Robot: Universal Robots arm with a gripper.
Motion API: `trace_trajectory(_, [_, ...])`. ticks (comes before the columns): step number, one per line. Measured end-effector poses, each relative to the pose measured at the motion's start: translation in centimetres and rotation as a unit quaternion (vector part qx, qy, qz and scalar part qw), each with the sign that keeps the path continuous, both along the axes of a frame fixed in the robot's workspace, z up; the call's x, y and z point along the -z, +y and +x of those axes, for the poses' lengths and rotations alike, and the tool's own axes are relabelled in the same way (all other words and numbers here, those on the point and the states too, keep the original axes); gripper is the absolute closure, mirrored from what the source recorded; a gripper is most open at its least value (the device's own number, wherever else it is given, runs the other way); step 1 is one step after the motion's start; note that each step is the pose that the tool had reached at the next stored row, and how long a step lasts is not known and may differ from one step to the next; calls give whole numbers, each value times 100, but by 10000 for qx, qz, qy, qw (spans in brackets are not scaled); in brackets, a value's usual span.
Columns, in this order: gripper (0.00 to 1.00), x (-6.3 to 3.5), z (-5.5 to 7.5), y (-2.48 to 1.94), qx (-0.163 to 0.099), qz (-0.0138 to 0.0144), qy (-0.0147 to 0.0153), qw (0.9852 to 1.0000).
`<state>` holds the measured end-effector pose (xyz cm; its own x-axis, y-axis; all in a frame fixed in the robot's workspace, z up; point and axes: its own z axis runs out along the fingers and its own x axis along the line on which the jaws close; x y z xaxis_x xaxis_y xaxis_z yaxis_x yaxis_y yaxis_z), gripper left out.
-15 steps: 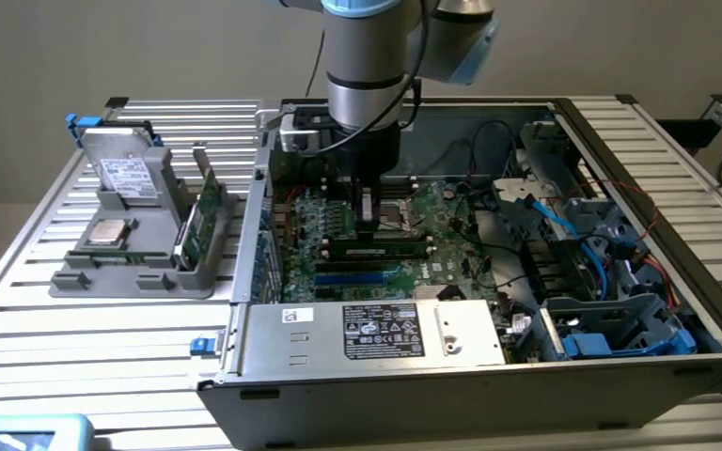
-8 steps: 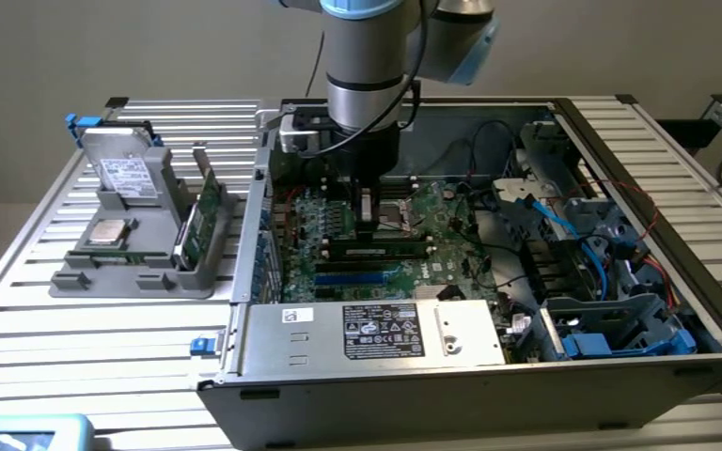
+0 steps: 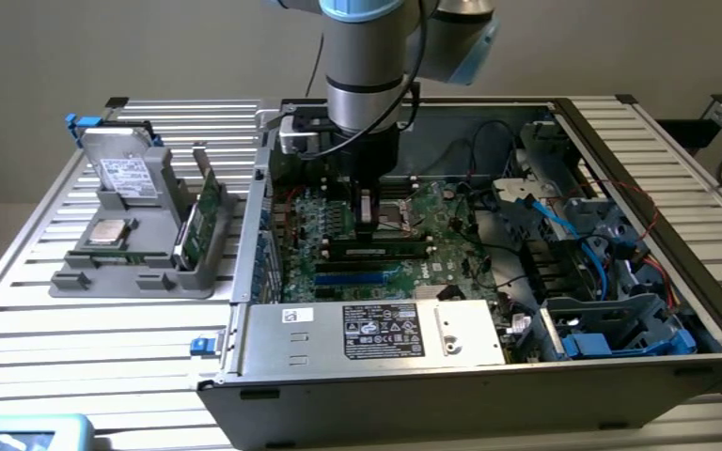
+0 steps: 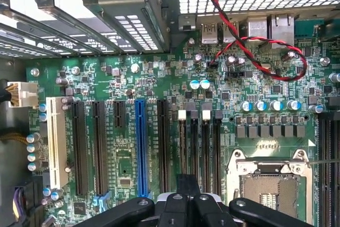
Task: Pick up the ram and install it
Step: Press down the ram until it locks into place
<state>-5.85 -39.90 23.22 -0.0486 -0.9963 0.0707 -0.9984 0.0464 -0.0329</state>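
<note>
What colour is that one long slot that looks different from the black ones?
Bright blue. The long slot stands out among the black ones on the green motherboard, best in the wrist view.

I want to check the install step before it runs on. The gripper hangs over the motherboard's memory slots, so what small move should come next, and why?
Probably a short, straight push down. The thin green ram stick seems to lie along the long black motherboard slots, directly under the gripper and beside the metal processor socket. I cannot tell whether it is latched.
</note>
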Motion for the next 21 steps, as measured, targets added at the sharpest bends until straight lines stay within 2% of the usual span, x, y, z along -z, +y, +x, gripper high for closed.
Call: trace_trajectory(21, [89,76,-1,-2,0,-1,1,10000])
